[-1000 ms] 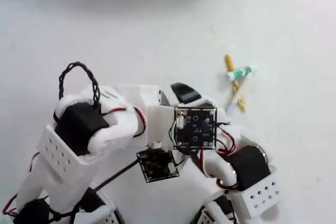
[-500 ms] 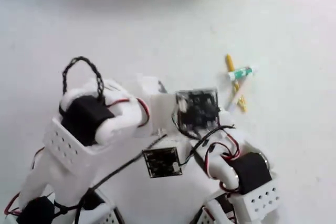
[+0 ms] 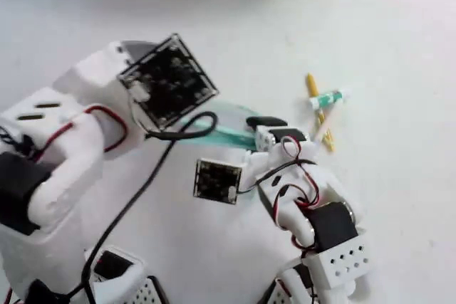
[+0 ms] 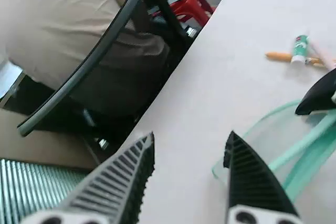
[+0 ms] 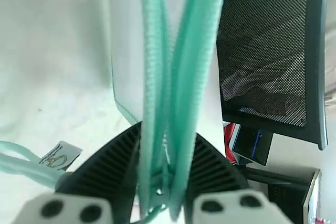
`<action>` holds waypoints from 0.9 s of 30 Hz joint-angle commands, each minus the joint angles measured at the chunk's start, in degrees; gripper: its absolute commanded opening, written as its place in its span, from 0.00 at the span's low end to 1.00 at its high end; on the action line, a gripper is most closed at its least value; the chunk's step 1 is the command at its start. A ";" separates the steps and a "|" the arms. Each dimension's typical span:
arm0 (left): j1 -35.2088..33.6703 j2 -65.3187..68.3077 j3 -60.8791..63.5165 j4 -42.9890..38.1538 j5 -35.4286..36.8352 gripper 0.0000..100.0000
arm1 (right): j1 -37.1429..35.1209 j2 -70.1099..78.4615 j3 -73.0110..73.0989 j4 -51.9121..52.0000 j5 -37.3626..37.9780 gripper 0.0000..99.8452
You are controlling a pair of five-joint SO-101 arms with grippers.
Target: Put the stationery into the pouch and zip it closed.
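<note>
Two robot arms work at a white table (image 3: 235, 26). The left gripper (image 4: 190, 139) hangs above the table on the left side, its jaws spread wide with nothing between them. The pouch (image 3: 222, 133), clear plastic edged in teal, sits near the middle of the table, between the two arms. The right gripper (image 5: 167, 132) is clamped tight on the pouch's teal zip edge, and the teal strips run out between its black fingers (image 5: 107, 171). Seen from above, it grips the pouch at the right end. The stationery (image 3: 326, 98), a few pens crossed in a small heap, lies on the table to the right of the pouch, near it but apart, outside it.
</note>
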 commanded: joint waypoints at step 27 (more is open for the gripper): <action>-16.22 -75.82 93.63 -30.51 18.02 0.21 | -0.22 15.87 -25.93 19.65 -9.58 0.02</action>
